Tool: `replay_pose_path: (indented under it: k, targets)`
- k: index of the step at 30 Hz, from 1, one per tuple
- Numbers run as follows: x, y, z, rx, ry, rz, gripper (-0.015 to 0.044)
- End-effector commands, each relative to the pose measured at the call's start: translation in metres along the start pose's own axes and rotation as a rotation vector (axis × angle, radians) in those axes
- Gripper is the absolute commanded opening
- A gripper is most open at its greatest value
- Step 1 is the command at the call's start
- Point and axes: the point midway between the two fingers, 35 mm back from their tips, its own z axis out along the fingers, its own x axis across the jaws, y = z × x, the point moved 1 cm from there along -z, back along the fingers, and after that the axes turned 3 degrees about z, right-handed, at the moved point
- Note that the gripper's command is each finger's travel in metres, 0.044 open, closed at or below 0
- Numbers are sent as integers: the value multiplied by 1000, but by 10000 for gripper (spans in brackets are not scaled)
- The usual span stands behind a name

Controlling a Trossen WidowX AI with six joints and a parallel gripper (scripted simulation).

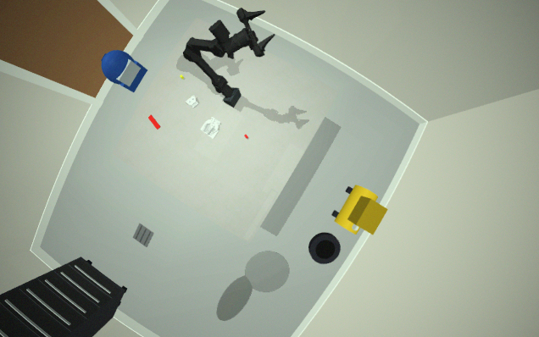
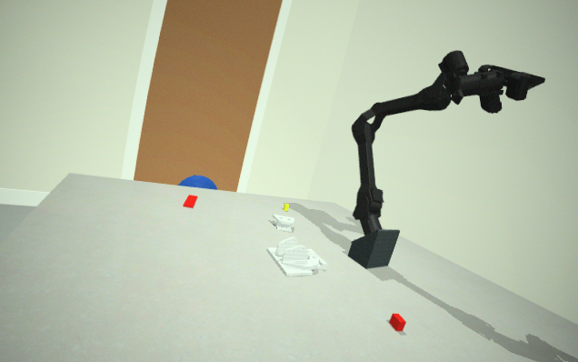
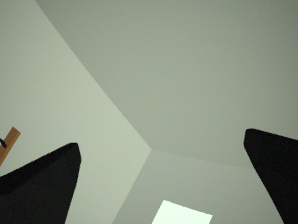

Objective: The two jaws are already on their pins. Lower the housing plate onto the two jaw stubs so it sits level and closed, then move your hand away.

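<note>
Base: chunky dark wedge point(image 1: 234, 99) point(image 2: 385, 249), arm rising right off it
Lower arm: this link point(image 1: 205, 68) point(image 2: 366, 159) stands nearly upright in the exterior view
Elbow: up high, bent hard point(image 1: 189, 52) point(image 2: 363, 129)
Forearm: reaches out point(image 1: 205, 44) point(image 2: 402, 104), climbing a bit toward the wrist
Wrist: way up there point(image 1: 237, 41) point(image 2: 477, 84), roughly level from the exterior side
Gripper: wide open, holding zilch point(image 1: 269, 23) point(image 2: 538, 82) point(image 3: 161, 138)
Fingers: pointy black ones point(image 1: 254, 14) point(image 2: 523, 76) point(image 3: 45, 190), well apart, one at each side of the wrist view
Aim: gripper points outward, not down, lol
</note>
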Motion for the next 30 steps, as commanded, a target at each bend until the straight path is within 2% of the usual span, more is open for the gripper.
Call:
replay_pose_path:
  k: [1,17,30]
  targets:
    - [12,-18,-16,53,54,42,440]
    - [76,-79,-99,288,304,243,440]
    - [110,-106,-161,459,439,423,440]
